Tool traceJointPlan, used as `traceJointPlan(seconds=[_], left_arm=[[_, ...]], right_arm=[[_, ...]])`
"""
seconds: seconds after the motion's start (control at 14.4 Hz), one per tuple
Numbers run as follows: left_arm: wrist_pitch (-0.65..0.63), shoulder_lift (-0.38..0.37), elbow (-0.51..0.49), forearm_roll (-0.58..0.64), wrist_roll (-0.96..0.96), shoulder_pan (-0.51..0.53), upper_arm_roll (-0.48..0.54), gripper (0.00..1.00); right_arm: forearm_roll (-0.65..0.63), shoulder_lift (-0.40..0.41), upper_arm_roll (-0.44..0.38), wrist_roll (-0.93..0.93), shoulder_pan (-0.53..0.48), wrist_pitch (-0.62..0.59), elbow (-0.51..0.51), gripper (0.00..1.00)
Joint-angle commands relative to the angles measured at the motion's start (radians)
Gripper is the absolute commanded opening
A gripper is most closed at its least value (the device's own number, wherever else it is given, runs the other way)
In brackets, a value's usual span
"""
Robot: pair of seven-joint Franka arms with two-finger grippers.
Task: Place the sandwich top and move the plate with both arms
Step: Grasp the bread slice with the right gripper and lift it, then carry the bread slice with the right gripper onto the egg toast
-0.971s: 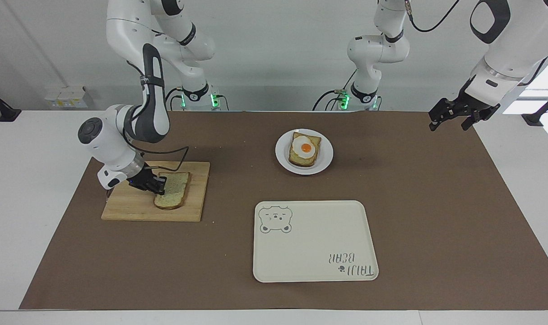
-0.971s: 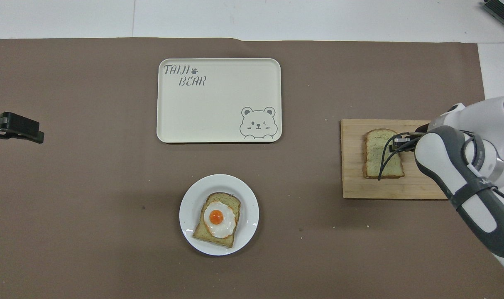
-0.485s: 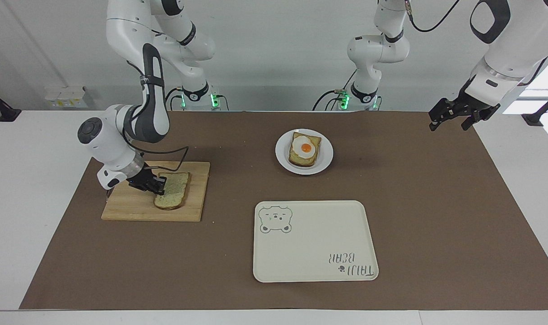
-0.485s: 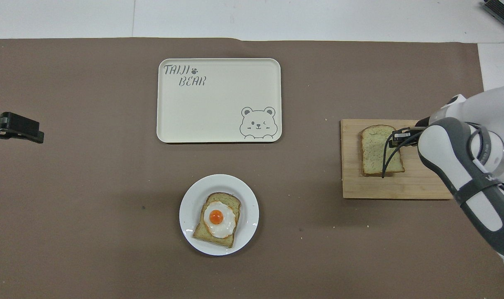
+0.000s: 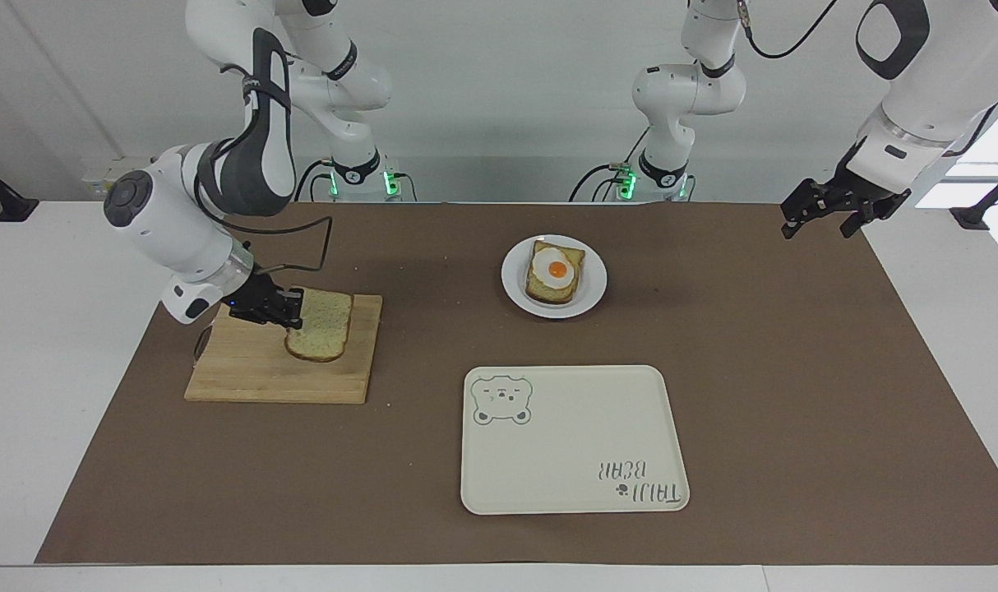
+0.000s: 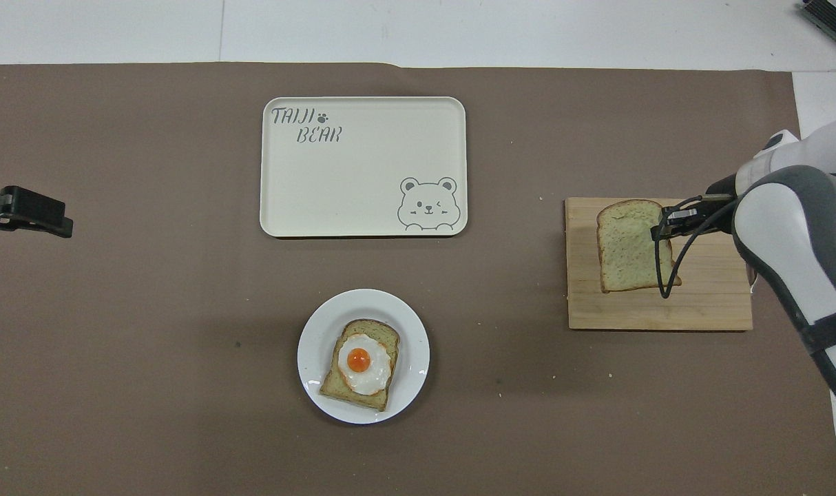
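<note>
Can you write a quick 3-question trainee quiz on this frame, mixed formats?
1. True or false: the sandwich top lies flat on the cutting board.
2. What does the plate carry? A) nothing B) bread slice with fried egg C) the tray
3. Fill in: the left gripper waits over the mat's side edge at the ___ arm's end.

Key
1. False: the right gripper holds it by one edge, raised over the board.
2. B
3. left
</note>
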Motion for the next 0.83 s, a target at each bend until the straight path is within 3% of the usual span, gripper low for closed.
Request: traceJointPlan(seconds=[0.0, 0.28, 0.49, 0.76], left_arm=[[-0.011, -0.009, -0.004, 0.001, -0.006, 0.009, -0.006, 1.0], [-0.011, -0.009, -0.004, 0.001, -0.006, 0.009, -0.006, 1.0], [-0.011, -0.009, -0.004, 0.001, -0.006, 0.009, -0.006, 1.0], [-0.011, -0.009, -0.004, 0.001, -0.006, 0.009, -0.006, 1.0]], right_arm=[[0.051, -0.011, 0.039, -0.021, -0.003, -0.046, 0.001, 0.0], [0.058, -0.021, 0.074, 0.123, 0.064, -0.026, -0.018, 0.0], [0.14, -0.04, 0.076, 0.212, 0.136, -0.002, -0.045, 0.0], [0.174, -0.031, 0.077, 0.365, 0.303, 0.075, -0.053, 0.0]])
